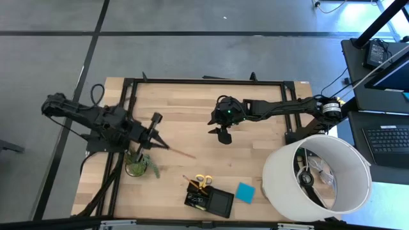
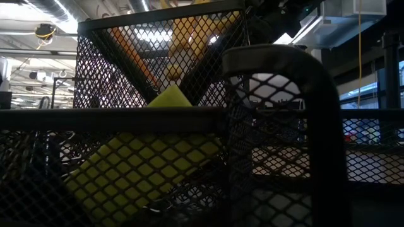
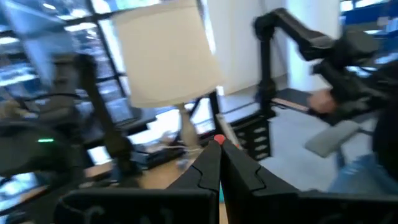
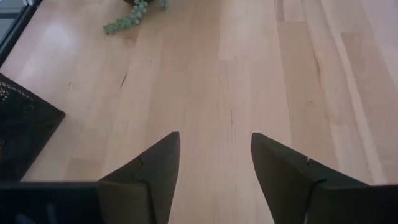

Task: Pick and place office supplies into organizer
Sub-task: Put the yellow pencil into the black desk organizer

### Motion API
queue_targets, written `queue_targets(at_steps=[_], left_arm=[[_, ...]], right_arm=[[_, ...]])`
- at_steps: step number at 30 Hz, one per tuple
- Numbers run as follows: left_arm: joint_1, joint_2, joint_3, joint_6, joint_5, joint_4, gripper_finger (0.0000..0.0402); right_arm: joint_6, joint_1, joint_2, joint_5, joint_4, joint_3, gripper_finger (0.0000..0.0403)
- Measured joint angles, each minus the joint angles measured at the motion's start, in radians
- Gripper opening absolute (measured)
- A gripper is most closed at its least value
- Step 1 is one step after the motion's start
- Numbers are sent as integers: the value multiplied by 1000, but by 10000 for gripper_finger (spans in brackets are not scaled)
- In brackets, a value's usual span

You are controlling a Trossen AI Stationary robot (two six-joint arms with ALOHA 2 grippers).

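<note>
My left gripper [image 1: 163, 144] is at the table's left, above the small green plant [image 1: 136, 165], and is shut on a thin orange pencil [image 1: 182, 153]. The pencil's reddish end [image 3: 219, 140] shows at the fingertips in the left wrist view. The black mesh organizer [image 1: 209, 199] stands at the near edge with yellow-handled scissors [image 1: 203, 181] upright in it. A yellow block [image 2: 145, 170] shows behind its mesh in the low view. A blue note pad [image 1: 245, 192] lies flat on the table, right of the organizer. My right gripper [image 1: 223, 134] hangs open over the table's middle. My left gripper pinches the pencil between its two shut fingers [image 3: 205, 171]. The pencil runs along the fingers and sticks out well past their tips [image 1: 171, 149], toward the table's right and near side. The pencil is off the table. The fingers hold it near one end.
A large white lampshade [image 1: 316, 176] stands at the table's near right corner. The plant sits just near of the left gripper. Bare wood [image 4: 224, 81] lies under the right gripper, with the organizer's corner [image 4: 18, 124] off to one side.
</note>
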Motion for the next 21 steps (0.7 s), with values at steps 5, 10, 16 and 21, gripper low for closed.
queue_targets(at_steps=[5,10,16,21], left_arm=[[-79,48,0,-48,12,31,1],[-155,86,0,-67,11,78,1],[-215,137,0,-81,-2,108,1],[-225,225,0,-66,-7,157,1]], right_arm=[[41,0,0,0,-2,0,200],[50,0,0,0,-2,0,200],[80,0,0,0,-2,0,200],[82,0,0,0,-1,0,200]])
